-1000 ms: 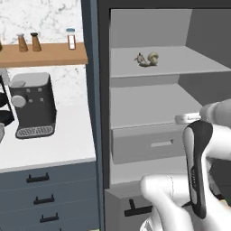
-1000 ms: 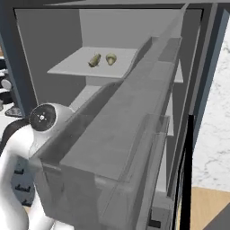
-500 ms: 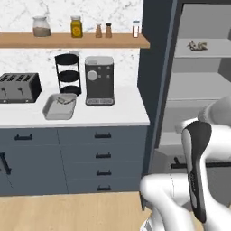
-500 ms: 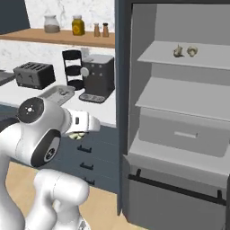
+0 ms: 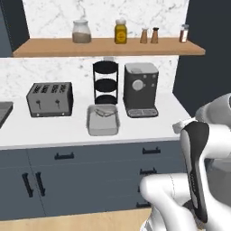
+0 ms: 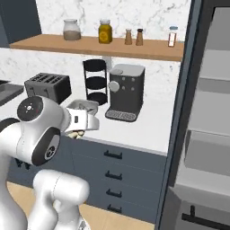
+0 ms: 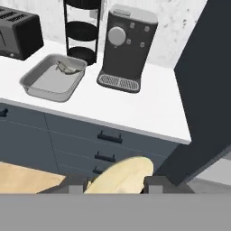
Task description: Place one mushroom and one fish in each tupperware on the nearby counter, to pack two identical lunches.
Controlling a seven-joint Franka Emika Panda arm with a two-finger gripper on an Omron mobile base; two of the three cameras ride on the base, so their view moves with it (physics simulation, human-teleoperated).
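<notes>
Fingertips of the two-finger dark gripper (image 7: 115,184) stand on either side of a pale tan, rounded mushroom (image 7: 121,175), which fills the gap between them; the jaws are closed on it. In the right base view the gripper (image 6: 79,133) hangs in front of the long white countertop (image 6: 148,128), near its edge, with the tan mushroom (image 6: 77,133) peeking out below the white hand.

Beyond the gripper in the hand view, dark blue-grey drawers with black bar handles (image 7: 109,137) sit under the counter (image 7: 149,113). Farther back and to the left lies a shallow grey rectangular open tray (image 7: 54,77) with rounded corners and a raised rim, well apart from the gripper. Inside it, toward its far end, rests a small silvery-grey fish (image 7: 67,67). The tray (image 5: 103,119) sits just in front of a black three-tier round rack (image 5: 105,82), between a dark grey four-slot toaster (image 5: 50,99) and a dark grey coffee machine (image 5: 140,89). At the far left counter edge a second grey tray's corner (image 5: 3,112) shows.

Above, a brown wooden wall shelf (image 5: 108,46) carries jars and shakers.
</notes>
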